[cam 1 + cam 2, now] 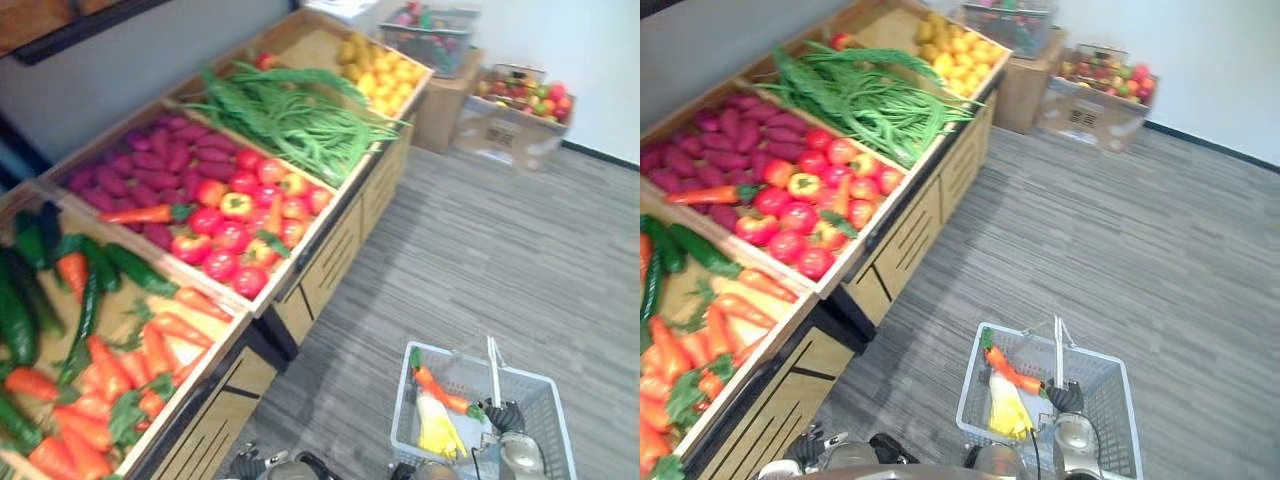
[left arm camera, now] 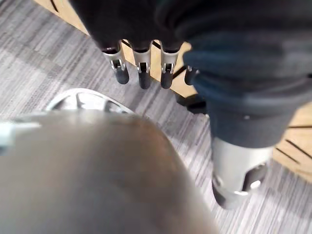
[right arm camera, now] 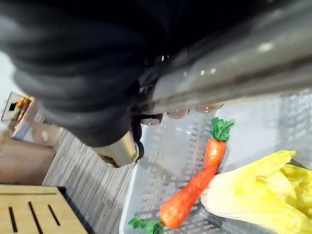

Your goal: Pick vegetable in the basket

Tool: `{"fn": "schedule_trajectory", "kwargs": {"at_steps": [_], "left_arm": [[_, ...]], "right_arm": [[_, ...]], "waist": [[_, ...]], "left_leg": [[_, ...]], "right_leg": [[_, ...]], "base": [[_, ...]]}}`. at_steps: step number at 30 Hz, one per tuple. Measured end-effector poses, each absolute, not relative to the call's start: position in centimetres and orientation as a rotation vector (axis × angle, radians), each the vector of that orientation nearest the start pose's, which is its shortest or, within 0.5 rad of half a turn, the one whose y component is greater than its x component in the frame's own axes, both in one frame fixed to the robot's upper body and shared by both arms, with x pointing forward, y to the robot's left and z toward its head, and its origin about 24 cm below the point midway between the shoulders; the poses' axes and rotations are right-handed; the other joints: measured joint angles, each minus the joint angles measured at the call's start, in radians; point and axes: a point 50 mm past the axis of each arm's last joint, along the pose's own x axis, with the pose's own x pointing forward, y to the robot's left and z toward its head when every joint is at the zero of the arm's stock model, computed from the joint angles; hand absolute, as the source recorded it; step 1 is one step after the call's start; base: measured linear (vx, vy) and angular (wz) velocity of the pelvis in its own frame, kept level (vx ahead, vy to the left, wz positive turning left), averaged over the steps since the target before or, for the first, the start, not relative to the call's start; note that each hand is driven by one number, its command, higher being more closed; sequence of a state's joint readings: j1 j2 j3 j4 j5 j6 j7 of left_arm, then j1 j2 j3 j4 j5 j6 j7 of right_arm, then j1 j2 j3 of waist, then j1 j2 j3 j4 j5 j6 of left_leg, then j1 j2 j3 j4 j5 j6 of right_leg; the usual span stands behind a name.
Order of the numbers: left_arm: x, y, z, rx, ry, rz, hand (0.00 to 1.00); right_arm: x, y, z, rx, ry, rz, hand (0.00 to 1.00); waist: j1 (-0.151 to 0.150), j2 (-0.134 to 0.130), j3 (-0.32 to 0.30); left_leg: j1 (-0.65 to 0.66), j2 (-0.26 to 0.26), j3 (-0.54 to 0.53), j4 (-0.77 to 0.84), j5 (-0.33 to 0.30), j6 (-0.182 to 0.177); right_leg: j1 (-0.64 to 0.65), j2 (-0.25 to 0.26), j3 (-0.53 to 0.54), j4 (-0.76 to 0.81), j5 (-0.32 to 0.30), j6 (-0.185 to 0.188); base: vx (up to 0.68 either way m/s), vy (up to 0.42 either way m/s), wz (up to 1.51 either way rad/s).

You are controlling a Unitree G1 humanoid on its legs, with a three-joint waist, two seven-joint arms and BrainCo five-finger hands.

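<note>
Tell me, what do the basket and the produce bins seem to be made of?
Basket: probably plastic, pale grey and matte; its walls are a moulded grid of small holes.
Produce bins: apparently light unpainted wood, matte; tan boards with slotted front panels.

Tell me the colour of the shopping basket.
Pale grey basket, with a latticed wall; it shows best in the right eye view.

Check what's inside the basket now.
In the basket lie two carrots, end to end, with a yellow leafy vegetable beside them. The right hand grips the handle and covers part of the basket's floor beneath it.
</note>
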State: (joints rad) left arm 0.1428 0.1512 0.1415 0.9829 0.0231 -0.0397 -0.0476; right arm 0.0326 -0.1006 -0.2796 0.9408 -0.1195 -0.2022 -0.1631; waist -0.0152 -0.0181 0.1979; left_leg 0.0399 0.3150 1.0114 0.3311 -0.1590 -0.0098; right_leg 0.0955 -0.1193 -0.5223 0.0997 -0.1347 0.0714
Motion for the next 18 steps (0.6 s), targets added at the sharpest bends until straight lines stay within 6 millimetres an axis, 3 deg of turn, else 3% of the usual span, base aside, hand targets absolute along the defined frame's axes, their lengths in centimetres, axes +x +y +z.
{"fn": "schedule_trajectory", "kwargs": {"at_steps": [4,6,7,8,9,10,14,18], "left_arm": [[8.5,22.4,-15.5,0.139,1.084,0.116,0.00],[8.1,22.1,-15.6,0.137,1.095,0.108,0.00],[7.4,21.6,-15.8,0.121,1.100,0.112,0.00],[7.2,21.5,-15.8,0.118,1.104,0.112,0.00],[6.5,21.1,-16.0,0.107,1.119,0.108,0.00],[5.8,20.8,-16.2,0.106,1.140,0.104,0.00],[6.2,20.9,-16.2,0.122,1.145,0.106,0.00],[6.3,20.9,-16.2,0.131,1.144,0.102,0.00]], "right_arm": [[12.9,-23.8,-13.0,-0.170,0.788,-0.405,1.00],[12.4,-23.8,-13.2,-0.172,0.811,-0.410,1.00],[13.0,-24.1,-12.9,-0.182,0.794,-0.406,1.00],[13.3,-24.2,-12.8,-0.185,0.789,-0.405,1.00],[14.2,-24.5,-12.4,-0.197,0.764,-0.398,1.00],[14.6,-24.7,-12.2,-0.223,0.755,-0.379,1.00],[14.0,-25.6,-12.1,-0.275,0.771,-0.358,1.00],[12.8,-25.6,-12.6,-0.277,0.804,-0.364,1.00]], "waist": [[-0.011,0.012,-0.006],[-0.005,0.016,0.000],[0.012,0.013,0.005],[0.016,0.018,0.004],[0.023,0.037,0.005],[0.022,0.053,0.000],[0.014,0.058,-0.004],[-0.010,0.061,-0.011]], "left_leg": [[0.000,0.020,-0.042,0.015,0.030,-0.023],[-0.033,0.013,-0.269,0.079,0.051,-0.024],[-0.053,-0.056,-0.518,0.056,0.038,-0.036],[-0.051,-0.078,-0.571,0.033,0.034,-0.043],[-0.028,-0.141,-0.726,-0.046,0.033,-0.047],[-0.001,-0.165,-0.792,-0.095,0.032,-0.051],[0.013,-0.198,-0.839,-0.118,0.017,-0.074],[0.014,-0.200,-0.833,-0.122,-0.059,-0.077]], "right_leg": [[0.005,0.027,0.027,-0.031,0.022,-0.020],[-0.005,0.029,0.095,-0.018,0.022,-0.021],[-0.032,0.016,0.191,0.008,0.024,-0.022],[-0.044,0.014,0.216,0.013,0.024,-0.022],[-0.088,0.017,0.310,0.033,0.028,-0.019],[-0.129,0.035,0.390,0.040,0.040,-0.014],[-0.160,0.046,0.529,-0.069,0.131,0.011],[-0.160,0.054,0.580,-0.170,0.214,0.027]], "base": [[-0.14,-0.089,-0.24],[-0.17,-0.051,-0.83],[-0.11,0.018,-1.26],[-0.15,0.142,-1.93],[-0.10,0.139,-1.95],[-0.10,0.176,-2.03],[-0.03,0.127,-1.27],[-0.05,0.123,-0.54]]}}
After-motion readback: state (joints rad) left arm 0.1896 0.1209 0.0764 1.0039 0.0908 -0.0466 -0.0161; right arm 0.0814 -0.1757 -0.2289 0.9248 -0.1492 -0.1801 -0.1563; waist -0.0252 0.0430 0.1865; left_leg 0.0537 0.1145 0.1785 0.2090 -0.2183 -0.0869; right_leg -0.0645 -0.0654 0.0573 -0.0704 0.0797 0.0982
